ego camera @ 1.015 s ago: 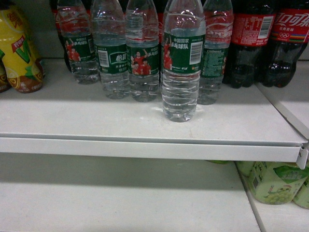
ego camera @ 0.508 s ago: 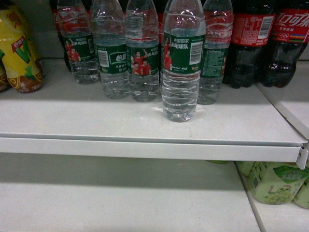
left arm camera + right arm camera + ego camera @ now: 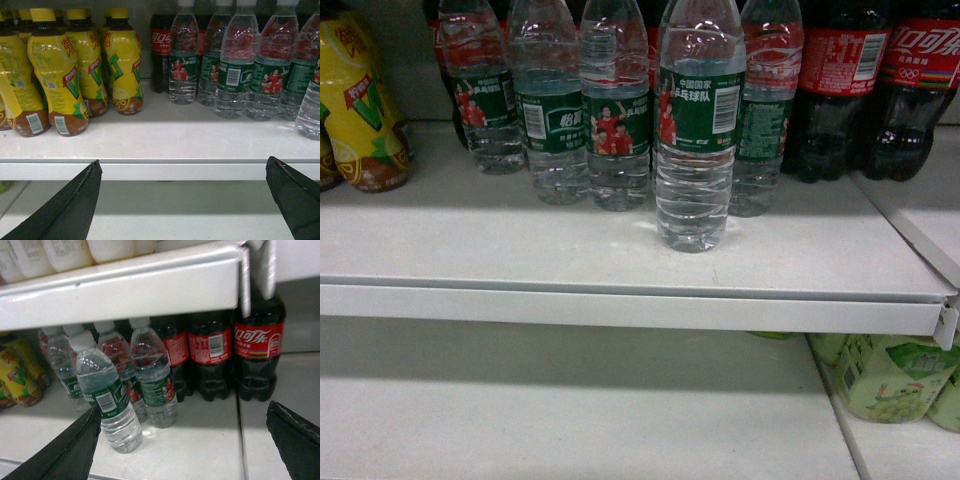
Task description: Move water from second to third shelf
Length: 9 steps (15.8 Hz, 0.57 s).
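We are viewing the clear ribbed plastic water bottle with a green wrap label, standing upright on the white metal shelf, nearer the front edge than the row of matching water bottles behind it; its barcode is facing us in the head view. In the right wrist view the same bottle is appearing tilted, just beside that hand's left finger. To its right, dark cola bottles with red labels are lining the back of the shelf; to its left, yellow-labelled tea bottles with yellow caps are standing in a group. Pale green bottles are sitting on the lower shelf. We are seeing the left hand spread wide and holding nothing, level with the shelf's front lip. The right hand is likewise spread wide and holding nothing.
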### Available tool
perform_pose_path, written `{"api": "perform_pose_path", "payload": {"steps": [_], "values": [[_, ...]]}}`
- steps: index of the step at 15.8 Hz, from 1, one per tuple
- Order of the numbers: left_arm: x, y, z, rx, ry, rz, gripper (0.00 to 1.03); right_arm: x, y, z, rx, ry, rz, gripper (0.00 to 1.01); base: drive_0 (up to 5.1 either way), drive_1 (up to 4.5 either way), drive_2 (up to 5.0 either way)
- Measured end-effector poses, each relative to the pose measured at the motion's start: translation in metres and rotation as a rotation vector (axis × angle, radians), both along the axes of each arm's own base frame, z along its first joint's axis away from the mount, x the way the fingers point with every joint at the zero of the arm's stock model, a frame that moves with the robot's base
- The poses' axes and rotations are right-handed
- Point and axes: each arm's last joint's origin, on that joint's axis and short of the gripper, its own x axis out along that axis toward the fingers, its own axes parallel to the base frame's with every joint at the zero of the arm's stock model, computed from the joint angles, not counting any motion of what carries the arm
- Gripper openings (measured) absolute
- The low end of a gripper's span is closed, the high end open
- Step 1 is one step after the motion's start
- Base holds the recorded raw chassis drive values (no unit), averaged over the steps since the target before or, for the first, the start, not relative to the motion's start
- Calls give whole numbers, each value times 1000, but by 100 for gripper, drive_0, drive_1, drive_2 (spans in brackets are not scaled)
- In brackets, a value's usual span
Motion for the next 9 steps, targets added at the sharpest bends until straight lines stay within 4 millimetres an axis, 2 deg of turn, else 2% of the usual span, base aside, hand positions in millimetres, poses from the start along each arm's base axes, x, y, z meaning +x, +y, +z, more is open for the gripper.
{"api": "perform_pose_path", "payload": {"steps": [3,7,9], "values": [[0,0,0,0,0,0,98,18,31,-30,-45,56,58,98,0,0,0],[0,0,0,0,0,0,98,37,82,-68,-92,146,160,98,0,0,0],[0,0,0,0,0,0,98,48,109,-72,-99,158,214,98,0,0,0]]}}
